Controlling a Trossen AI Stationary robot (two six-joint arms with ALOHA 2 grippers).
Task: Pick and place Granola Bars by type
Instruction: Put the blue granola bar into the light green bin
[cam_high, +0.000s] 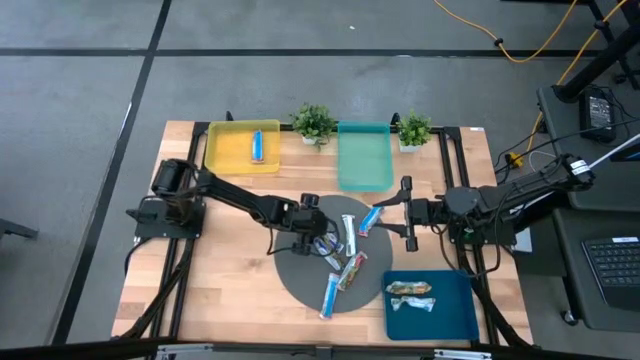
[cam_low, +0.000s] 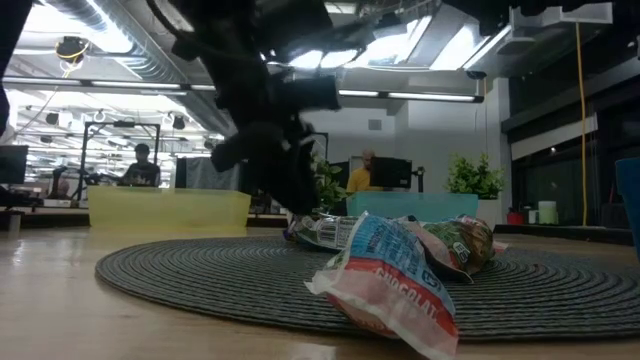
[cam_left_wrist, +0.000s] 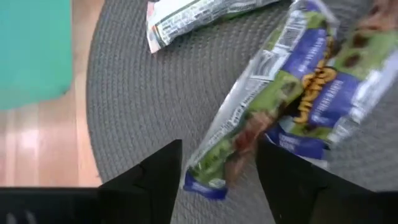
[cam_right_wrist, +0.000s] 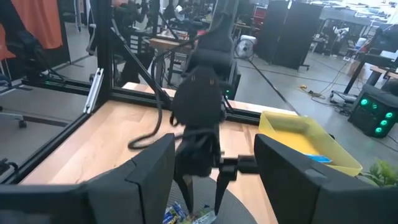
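Observation:
Several Granola Bars (cam_high: 345, 255) lie in a loose pile on a round grey mat (cam_high: 300, 280) at mid-table. My left gripper (cam_high: 318, 240) slants down over the pile's left side and is open. In the left wrist view its fingers (cam_left_wrist: 158, 180) stand on either side of the near end of a green-and-blue bar (cam_left_wrist: 273, 99) that lies flat on the mat; I see no touch. My right gripper (cam_high: 392, 215) hangs open and level, above the table right of the pile, with nothing in it. One blue bar (cam_high: 257, 146) lies in the yellow tray (cam_high: 225, 150).
A teal tray (cam_high: 365, 160) stands at the far middle. A blue tray (cam_high: 455, 315) at the near right holds two greenish bars (cam_high: 410, 295). Two small potted plants (cam_high: 313, 122) (cam_high: 414, 128) stand at the far edge. Bare wood lies left of the mat.

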